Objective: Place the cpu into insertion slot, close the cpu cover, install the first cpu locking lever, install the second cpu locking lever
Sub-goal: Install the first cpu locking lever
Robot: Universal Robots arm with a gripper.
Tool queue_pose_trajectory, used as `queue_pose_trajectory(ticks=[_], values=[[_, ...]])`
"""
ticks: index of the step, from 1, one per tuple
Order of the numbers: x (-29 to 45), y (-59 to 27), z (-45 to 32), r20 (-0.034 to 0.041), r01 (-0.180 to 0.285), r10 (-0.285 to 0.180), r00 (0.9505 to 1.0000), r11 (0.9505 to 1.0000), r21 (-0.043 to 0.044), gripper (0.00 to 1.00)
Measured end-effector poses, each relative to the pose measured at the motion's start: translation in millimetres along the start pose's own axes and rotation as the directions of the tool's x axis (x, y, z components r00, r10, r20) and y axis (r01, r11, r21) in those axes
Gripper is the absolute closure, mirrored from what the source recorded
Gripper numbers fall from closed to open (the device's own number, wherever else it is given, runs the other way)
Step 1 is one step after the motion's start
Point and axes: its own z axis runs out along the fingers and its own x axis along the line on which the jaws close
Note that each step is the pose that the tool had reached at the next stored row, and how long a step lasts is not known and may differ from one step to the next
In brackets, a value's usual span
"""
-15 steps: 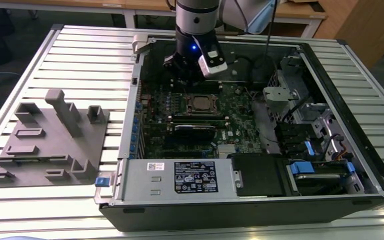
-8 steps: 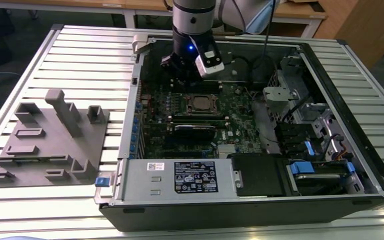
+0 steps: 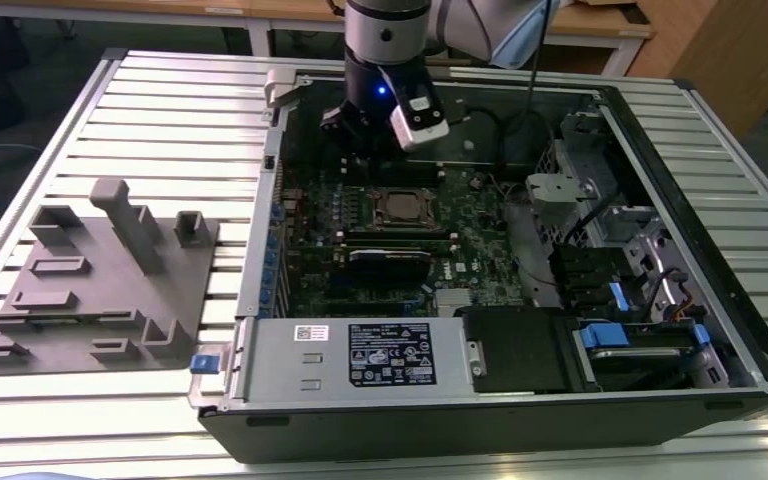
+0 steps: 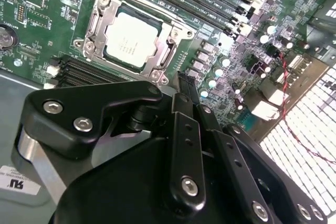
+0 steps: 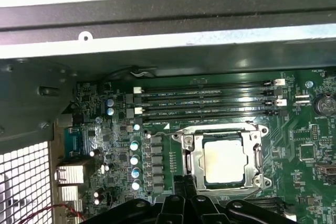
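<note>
cpu [image 4: 128, 38] seated in insertion slot [image 3: 373, 210]. cpu cover [image 4: 97, 24] down, framing chip. Locking levers [image 5: 215, 128]: latched or not, cannot tell.

Gripper [image 4: 186, 80] pressed together, holding nothing, at socket's 11 o'clock in exterior view, near cover edge.

Memory slots [image 5: 205, 100] just beside socket. Grey fixture block [image 3: 91, 280] at 9 o'clock of computer case [image 3: 518, 425], narrow gap between. No obstruction seen over socket.

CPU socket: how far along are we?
Done: the cpu sits in the insertion slot, and the cpu cover looks flat over it, with the chip showing through its window. In hand: nothing; the gripper is shut and empty, hovering beside the socket. Left: the locking levers; I cannot tell whether either is latched.
</note>
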Motion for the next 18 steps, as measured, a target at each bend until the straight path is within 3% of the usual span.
queue_pose_trajectory(ticks=[8, 18], values=[[1.9, -0.1, -1.4, 0.0003, 0.000, 0.000, 1.0000, 1.0000, 0.0001, 0.89], [19.5, -1.7, 2.3, 0.0013, 0.000, 0.000, 1.0000, 1.0000, 0.0001, 0.89]])
